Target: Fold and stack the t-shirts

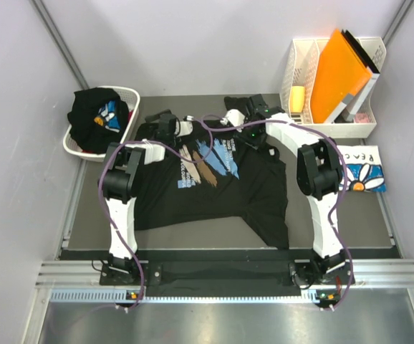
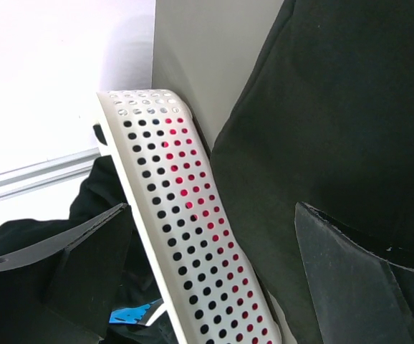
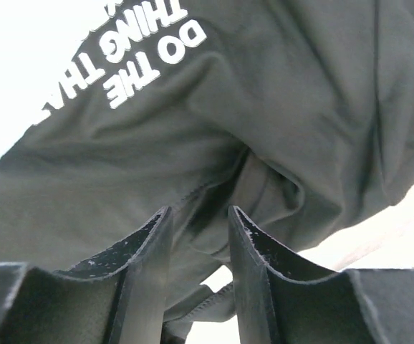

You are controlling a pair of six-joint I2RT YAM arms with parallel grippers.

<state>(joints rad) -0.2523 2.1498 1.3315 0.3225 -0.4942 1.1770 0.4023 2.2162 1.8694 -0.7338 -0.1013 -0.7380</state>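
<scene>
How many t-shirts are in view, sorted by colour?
Black: 2, the spread black tee and the crumpled black tee in the basket.
White: 1, the folded white tee.
Total: 3

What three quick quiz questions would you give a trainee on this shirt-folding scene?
1. True or false: the left gripper is open.
2. Short answer: what lies in the basket?
3. Where is the folded white tee?
A. In the basket
B. Right of the spread black tee
C. In the file rack

Key: 1 true; 2 crumpled black clothes; 3 B.
</scene>
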